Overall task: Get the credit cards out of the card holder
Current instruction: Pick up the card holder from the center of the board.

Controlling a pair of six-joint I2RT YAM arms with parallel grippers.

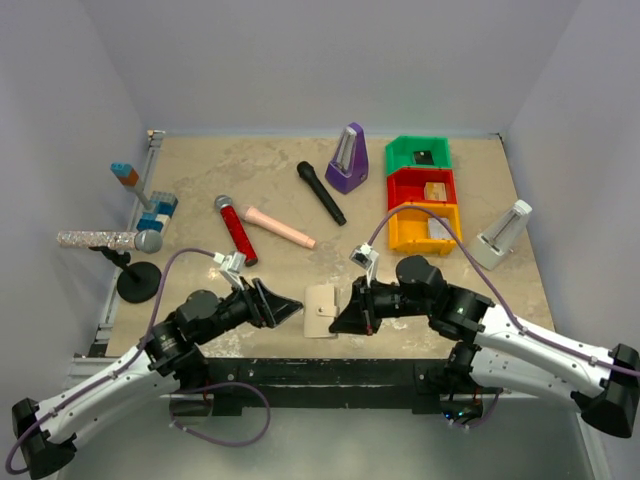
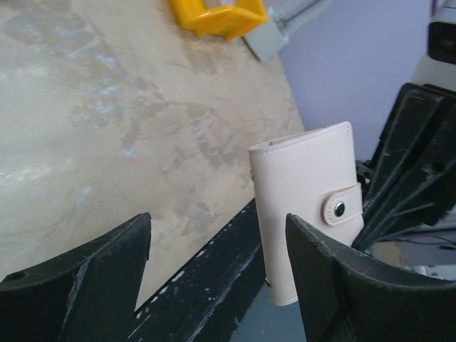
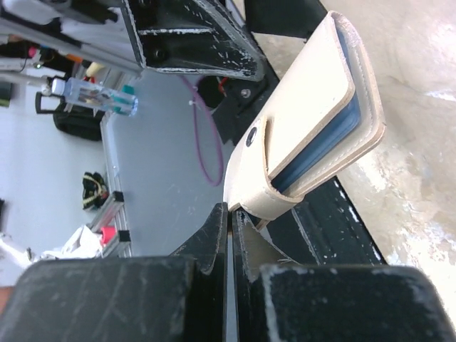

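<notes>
Left of the card holder (image 1: 321,310), the left tool (image 1: 290,305) is apart; the right tool (image 3: 229,214) clamps only its edge, which may slip.

The card holder (image 2: 306,206) looks like smooth matt beige leather with stitched edges; its snap stud (image 2: 339,209) is glossy dark in a shiny metal ring. The table top (image 2: 107,142) is matt, mottled, stone-look. The left gripper (image 2: 217,246) is matt black plastic, scuffed pale. The yellow bin (image 2: 217,16) is glossy plastic.

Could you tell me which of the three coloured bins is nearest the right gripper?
The yellow plastic bin; the red plastic bin and green plastic bin sit behind it.
</notes>
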